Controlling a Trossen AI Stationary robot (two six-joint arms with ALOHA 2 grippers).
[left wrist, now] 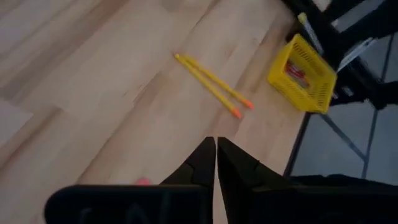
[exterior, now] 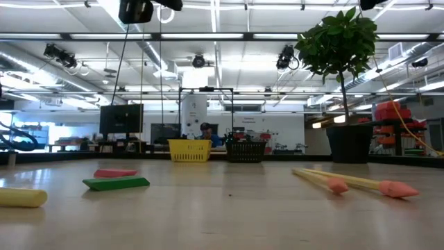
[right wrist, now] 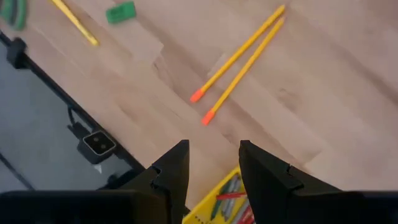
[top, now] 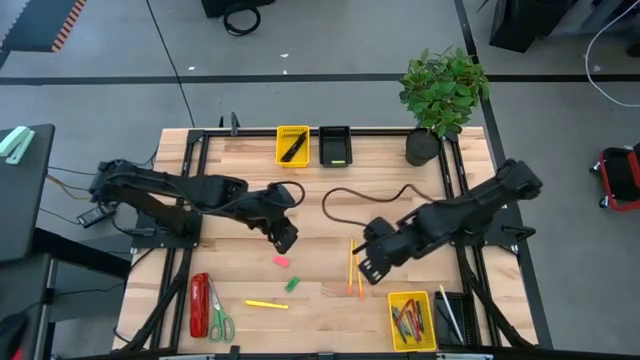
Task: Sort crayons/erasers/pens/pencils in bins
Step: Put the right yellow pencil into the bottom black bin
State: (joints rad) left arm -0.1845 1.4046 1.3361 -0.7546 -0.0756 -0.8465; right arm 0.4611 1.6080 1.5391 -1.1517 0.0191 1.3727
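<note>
The left gripper is held at table centre, fingers pressed together (nothing between them); the right gripper, fingers spread and empty, is seen at 3 o'clock of two yellow pencils; the pink eraser lies at 6 o'clock of the left gripper.

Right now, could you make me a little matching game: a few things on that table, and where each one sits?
Things:
1. small green rubber eraser block
2. two thin yellow pencils
3. red crayon sticks
4. leafy potted plant

Places:
A. table's far right corner
B. inside near yellow plastic bin
C. bare wood, beside pink eraser
D. bare wood, below right hand

Pairs: 1-C, 2-D, 3-B, 4-A
</note>
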